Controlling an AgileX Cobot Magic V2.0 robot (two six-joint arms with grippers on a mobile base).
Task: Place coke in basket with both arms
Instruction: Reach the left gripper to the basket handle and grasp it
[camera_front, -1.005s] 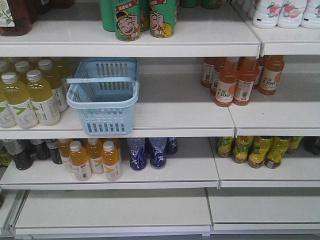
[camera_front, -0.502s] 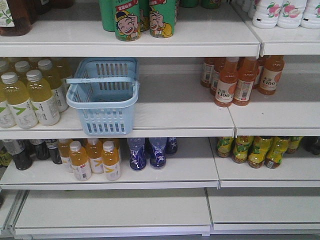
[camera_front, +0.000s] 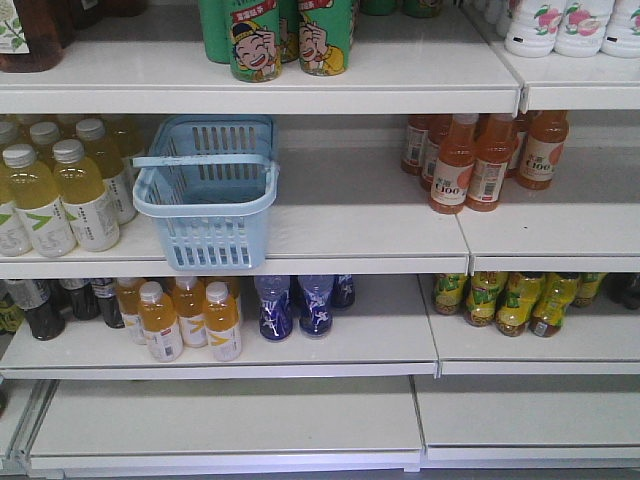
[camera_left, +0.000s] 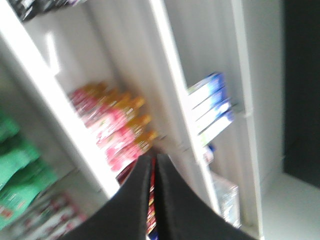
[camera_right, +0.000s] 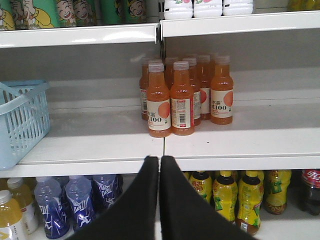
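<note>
The light blue basket (camera_front: 207, 190) stands on the middle shelf, left of centre, with its handle lying across the top; nothing shows inside it. Its right end also shows at the left edge of the right wrist view (camera_right: 20, 120). The all-red coke bottle is not in any view. My right gripper (camera_right: 159, 160) is shut and empty, in front of the middle shelf's front edge, right of the basket. My left gripper (camera_left: 153, 160) is shut and empty in a blurred view of shelves with pink and orange bottles. Neither arm shows in the front view.
Orange juice bottles (camera_front: 470, 160) stand on the middle shelf right of the basket, and pale yellow bottles (camera_front: 60, 190) crowd its left side. Green cans (camera_front: 280, 35) stand above, blue bottles (camera_front: 300, 305) below. A dark cola bottle with a red label (camera_right: 310, 190) stands at the lower right.
</note>
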